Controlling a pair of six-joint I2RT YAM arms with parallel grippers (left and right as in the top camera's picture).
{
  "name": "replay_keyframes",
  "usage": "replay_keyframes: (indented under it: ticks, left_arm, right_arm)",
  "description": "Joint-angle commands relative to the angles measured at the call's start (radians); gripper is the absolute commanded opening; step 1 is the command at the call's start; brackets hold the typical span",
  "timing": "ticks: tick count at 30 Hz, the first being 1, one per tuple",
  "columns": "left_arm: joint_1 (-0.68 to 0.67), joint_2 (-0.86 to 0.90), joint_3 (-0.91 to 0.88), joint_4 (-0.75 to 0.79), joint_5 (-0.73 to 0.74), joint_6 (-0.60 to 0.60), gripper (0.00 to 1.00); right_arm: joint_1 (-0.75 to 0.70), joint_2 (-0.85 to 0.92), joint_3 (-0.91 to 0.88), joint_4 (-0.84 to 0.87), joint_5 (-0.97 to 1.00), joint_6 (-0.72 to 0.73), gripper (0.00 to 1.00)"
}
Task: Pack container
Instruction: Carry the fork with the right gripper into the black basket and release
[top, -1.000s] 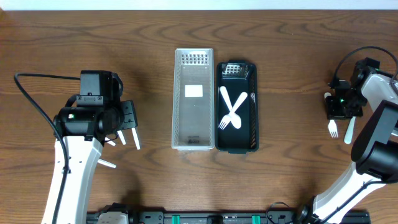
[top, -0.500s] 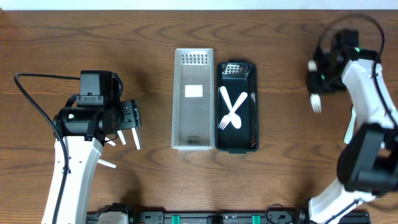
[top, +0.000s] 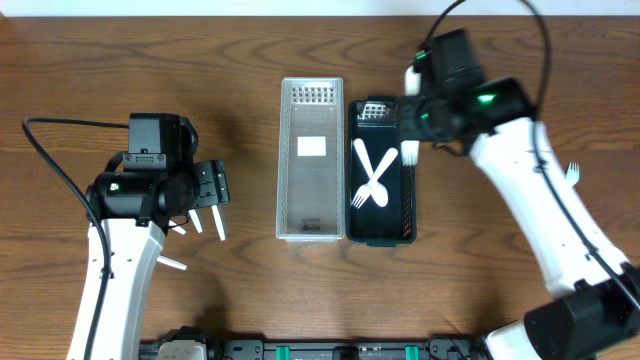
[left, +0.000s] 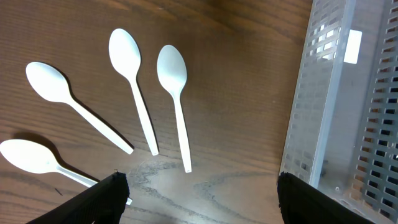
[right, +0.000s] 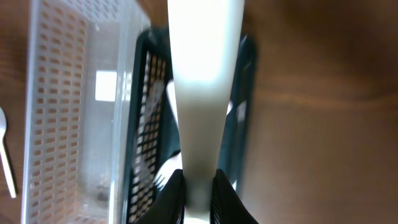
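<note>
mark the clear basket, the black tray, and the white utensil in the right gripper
clear perforated plastic basket (top: 311, 200): overhead, bare floor.
black plastic tray (top: 380, 226): overhead, bare floor.
white plastic utensil (right: 200, 93): right wrist, mid-handle.

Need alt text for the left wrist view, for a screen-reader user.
Four white plastic spoons lie loose on the wooden table, their bowls toward the top or left of the frame. A clear perforated bin runs down the right side. The two dark fingertips of the open left hand show at the bottom edge.
</note>
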Motion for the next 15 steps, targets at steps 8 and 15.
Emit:
replay_keyframes:
  ticks: [8, 15]
  left_arm:
    - [-0.002, 0.001, 0.016, -0.002, -0.001, -0.002, 0.79]
    - [-0.002, 0.001, 0.016, -0.002, -0.001, -0.002, 0.79]
  right_arm:
    - [0.103, 0.252, -0.064, -0.005, 0.067, 0.195, 0.06]
    - [0.115, 0.275, -0.051, 0.018, 0.056, 0.159, 0.47]
